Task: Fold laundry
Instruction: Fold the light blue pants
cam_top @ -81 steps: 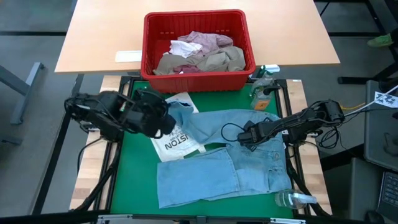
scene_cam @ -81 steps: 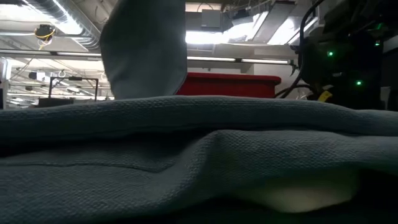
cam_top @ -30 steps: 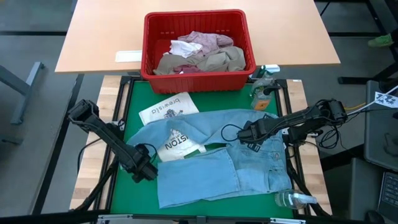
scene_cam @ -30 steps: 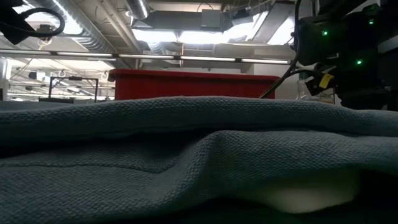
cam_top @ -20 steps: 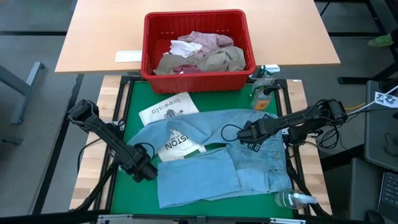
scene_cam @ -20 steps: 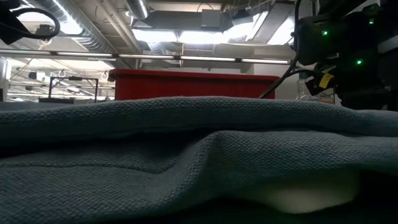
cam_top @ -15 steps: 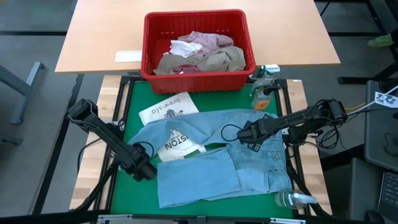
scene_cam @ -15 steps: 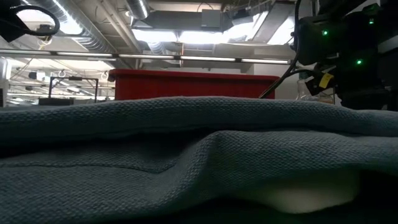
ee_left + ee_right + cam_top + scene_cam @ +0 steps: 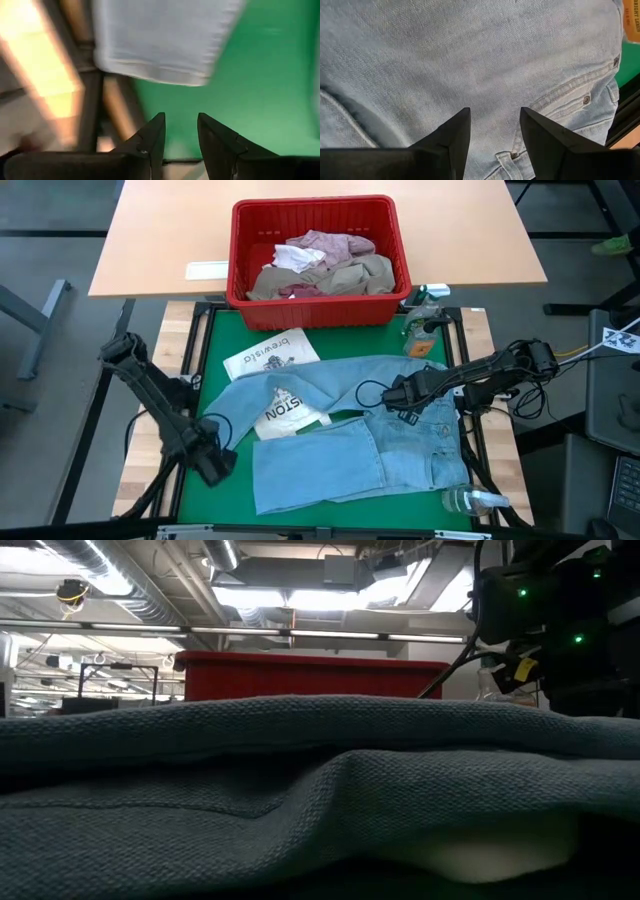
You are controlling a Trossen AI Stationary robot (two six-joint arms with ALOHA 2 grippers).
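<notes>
Since half a second ago the left gripper point(image 9: 212, 466) has drawn back toward the near-left corner of the green mat point(image 9: 215, 355), clear of the jeans' leg hem; its fingers point(image 9: 154, 136) stand a little apart over bare mat with nothing between them. The light blue denim jeans point(image 9: 345, 435) lie spread flat across the middle and right of the mat, one leg folded toward the near edge, and a white printed cloth bag point(image 9: 285, 408) shows between the legs. The right gripper point(image 9: 396, 396) rests low on the jeans' waist area, jaws parted above the denim, gripping nothing. On the far tan wooden table, the red plastic basket point(image 9: 318, 305) holds a heap of tan and pink-mauve garments point(image 9: 330, 268). In the low view, denim fills the foreground.
</notes>
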